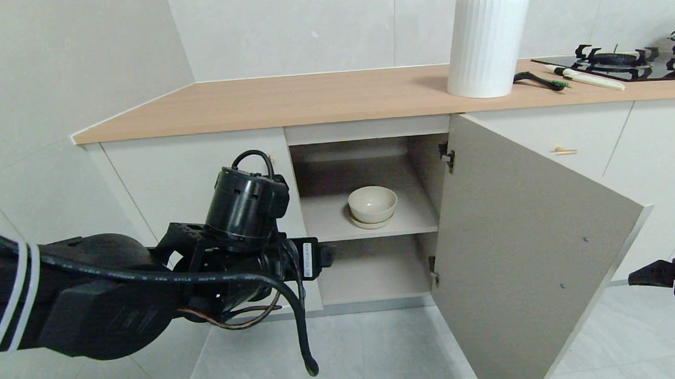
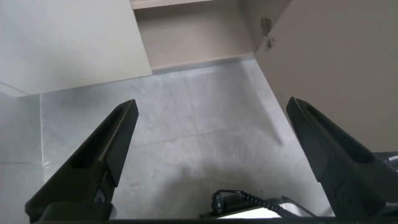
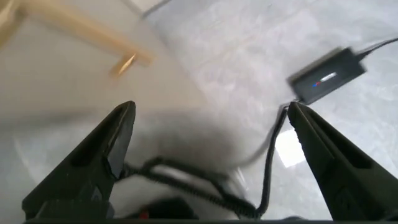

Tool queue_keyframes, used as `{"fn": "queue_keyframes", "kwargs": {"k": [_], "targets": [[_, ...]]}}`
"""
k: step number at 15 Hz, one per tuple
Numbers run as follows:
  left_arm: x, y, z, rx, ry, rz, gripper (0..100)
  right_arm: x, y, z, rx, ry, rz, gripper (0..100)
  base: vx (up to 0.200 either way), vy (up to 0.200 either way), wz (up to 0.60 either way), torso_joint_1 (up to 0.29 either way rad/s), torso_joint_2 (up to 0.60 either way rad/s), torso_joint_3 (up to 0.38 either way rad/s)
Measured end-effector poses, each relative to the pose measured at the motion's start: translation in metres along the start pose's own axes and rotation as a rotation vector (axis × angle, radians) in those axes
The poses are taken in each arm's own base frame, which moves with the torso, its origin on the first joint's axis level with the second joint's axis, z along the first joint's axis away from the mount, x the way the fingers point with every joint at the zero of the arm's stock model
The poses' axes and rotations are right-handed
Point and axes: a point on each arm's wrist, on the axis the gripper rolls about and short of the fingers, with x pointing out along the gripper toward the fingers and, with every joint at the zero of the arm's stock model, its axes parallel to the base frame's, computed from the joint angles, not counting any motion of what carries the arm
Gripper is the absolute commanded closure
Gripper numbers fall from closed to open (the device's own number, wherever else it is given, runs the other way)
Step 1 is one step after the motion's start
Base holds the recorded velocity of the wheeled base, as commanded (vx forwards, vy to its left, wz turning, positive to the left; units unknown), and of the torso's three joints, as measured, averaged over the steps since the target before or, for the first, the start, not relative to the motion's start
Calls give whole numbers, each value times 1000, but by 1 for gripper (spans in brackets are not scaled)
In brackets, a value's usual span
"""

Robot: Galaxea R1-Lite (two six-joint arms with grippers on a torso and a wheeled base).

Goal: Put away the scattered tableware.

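Note:
A cream bowl (image 1: 372, 203) sits on a small plate (image 1: 367, 223) on the middle shelf of the open cabinet (image 1: 367, 216). My left gripper (image 1: 324, 255) hangs in front of the cabinet's left side, below the bowl's shelf; in the left wrist view its fingers (image 2: 93, 168) stand wide apart over the floor, so the left gripper (image 2: 211, 149) is open and holds nothing. My right gripper (image 1: 642, 275) is low at the right, beyond the open door (image 1: 521, 232). The right gripper (image 3: 211, 149) is open too, with nothing between its fingers.
On the wooden counter (image 1: 288, 100) stand a tall white ribbed container (image 1: 488, 45), a dark utensil (image 1: 538, 80) and a white-handled tool (image 1: 589, 79) beside the stove (image 1: 622, 60). A power adapter (image 3: 326, 76) with its cable lies on the tiled floor. A gold cabinet handle (image 3: 127, 61) is close to the right gripper.

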Motion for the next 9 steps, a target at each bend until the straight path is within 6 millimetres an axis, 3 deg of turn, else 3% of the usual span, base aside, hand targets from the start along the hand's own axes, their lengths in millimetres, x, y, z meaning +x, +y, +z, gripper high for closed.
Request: {"fn": "queue_keyframes", "kwargs": {"k": [3,6,9], "targets": [[-1,0,1,-3,-4,0,0,10,2,19,40,-67,0,0,0,0,0,0,0,0],[0,4,4,-13,-11,9,0,36,10,36,56,-107,10,0,0,0,0,0,0,0],[-1,12,8,-47,-21,28,0,56,22,38,34,-71,24,0,0,0,0,0,0,0]]}}
